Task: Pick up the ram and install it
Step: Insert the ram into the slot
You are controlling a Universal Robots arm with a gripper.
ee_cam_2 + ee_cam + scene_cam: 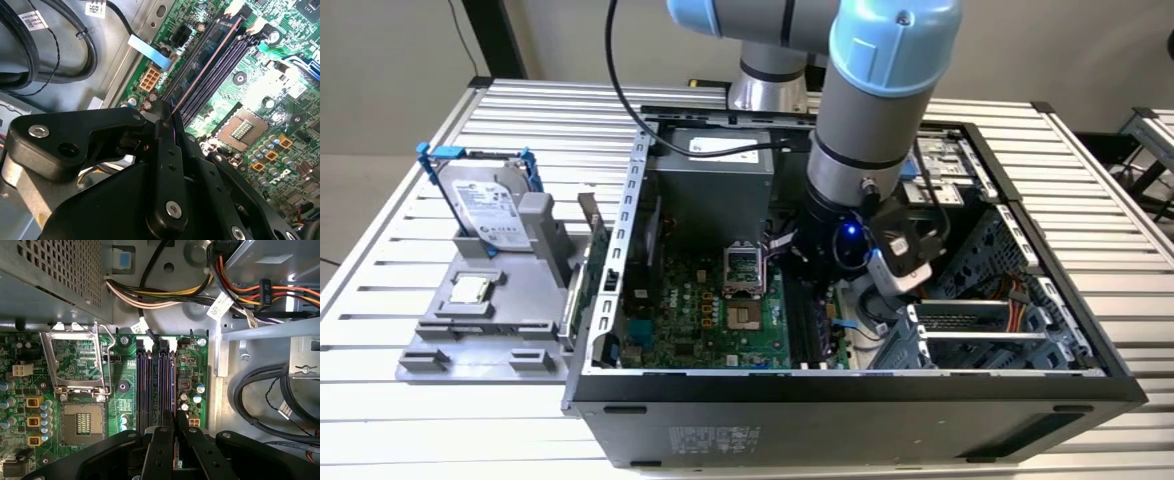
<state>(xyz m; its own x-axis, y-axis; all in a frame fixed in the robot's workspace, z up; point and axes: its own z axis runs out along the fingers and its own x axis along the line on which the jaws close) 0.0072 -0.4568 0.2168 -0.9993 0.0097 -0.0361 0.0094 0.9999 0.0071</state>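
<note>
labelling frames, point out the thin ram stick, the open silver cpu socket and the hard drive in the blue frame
thin ram stick (202,65), second wrist view, its upper edge
open silver cpu socket (82,422), first wrist view, contact grid
hard drive in the blue frame (491,208), exterior view, its label face

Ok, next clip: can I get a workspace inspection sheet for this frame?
Surface: ribbed metal table, carrying open black computer case.
Job's things: thin narrow ram stick seen edge-on, in line with long black motherboard slots.
Clutter: grey plastic fixture holding blue-framed hard drive.
Grippers: black tool shut on ram stick.
Cables: black cables, coloured wire bundle inside case.
Surroundings: second ribbed surface at the exterior view's right.
</note>
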